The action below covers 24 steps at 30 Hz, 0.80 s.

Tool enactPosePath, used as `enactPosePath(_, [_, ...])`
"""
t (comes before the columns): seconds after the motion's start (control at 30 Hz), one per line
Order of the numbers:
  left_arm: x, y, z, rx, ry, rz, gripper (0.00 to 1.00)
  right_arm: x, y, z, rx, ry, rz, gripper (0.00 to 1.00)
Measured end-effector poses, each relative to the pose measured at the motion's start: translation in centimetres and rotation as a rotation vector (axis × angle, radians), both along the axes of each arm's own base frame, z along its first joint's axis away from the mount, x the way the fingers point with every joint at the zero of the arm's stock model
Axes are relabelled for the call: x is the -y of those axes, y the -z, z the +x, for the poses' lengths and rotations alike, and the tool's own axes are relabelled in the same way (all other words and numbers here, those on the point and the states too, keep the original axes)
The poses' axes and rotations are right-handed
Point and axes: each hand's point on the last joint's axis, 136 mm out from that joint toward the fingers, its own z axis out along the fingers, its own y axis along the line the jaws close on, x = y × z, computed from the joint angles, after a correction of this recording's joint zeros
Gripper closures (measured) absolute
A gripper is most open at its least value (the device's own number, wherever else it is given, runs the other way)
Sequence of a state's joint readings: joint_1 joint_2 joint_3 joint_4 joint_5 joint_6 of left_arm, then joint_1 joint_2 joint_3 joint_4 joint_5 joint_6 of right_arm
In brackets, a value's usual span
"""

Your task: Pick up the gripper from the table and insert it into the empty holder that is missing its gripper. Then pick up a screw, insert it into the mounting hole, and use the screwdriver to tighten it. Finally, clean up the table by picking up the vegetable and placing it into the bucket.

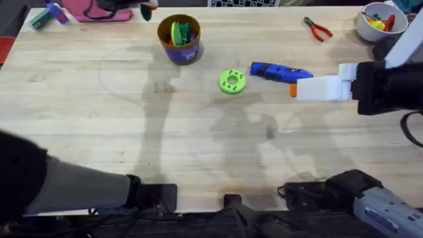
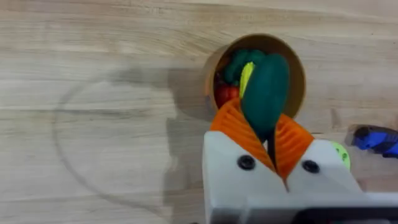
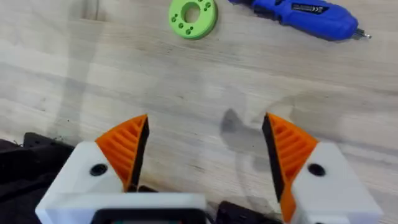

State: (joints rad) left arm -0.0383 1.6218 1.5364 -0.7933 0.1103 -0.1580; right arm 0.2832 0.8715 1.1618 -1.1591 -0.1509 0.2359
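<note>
Vegetable [image 2: 266,87] in left fingers [image 2: 239,134] above bucket [image 2: 297,74]; right fingers [image 3: 127,146] spread, empty.

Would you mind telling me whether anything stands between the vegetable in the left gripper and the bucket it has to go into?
Nothing visible does. The left gripper is shut on the vegetable, which hangs directly over the open mouth of the bucket. The bucket already holds other toy pieces, but its opening is not covered.

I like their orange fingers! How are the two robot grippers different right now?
The left gripper is shut on a green cucumber above the cup; the right gripper is open and empty above bare table. Both have orange ribbed pads on white fingers.
</note>
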Motion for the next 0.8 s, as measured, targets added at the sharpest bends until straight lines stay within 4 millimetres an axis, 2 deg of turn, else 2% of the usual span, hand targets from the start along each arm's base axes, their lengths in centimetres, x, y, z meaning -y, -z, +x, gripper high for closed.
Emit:
enactPosePath(0.23, [1.6,5.1,2.2,-0.08,0.034,0.003,0.974,0.0,0.0,0.0,0.0,0.0,0.0,0.008])
enactPosePath(0.37, [2.0,7.8,2.5,-0.142,0.042,0.005,0.974,0.0,0.0,0.0,0.0,0.0,0.0,0.008])
enactPosePath(0.53, [2.0,8.7,2.7,-0.155,0.042,0.005,0.97,0.0,0.0,0.0,0.0,0.0,0.0,0.008])
enactPosePath(0.57, [2.0,8.7,2.8,-0.151,0.047,0.008,0.884,0.0,0.0,0.0,0.0,0.0,0.0,0.008])
enactPosePath(0.73, [2.0,8.6,2.8,-0.149,0.047,0.008,0.099,0.0,0.0,0.0,0.0,0.0,0.0,0.008])
enactPosePath(0.77, [2.0,8.6,2.8,-0.149,0.046,0.007,0.036,0.0,0.0,0.0,0.0,0.0,0.0,0.008])
enactPosePath(0.8, [2.0,8.6,2.8,-0.15,0.046,0.007,0.022,0.0,0.0,0.0,0.0,0.0,0.0,0.008])
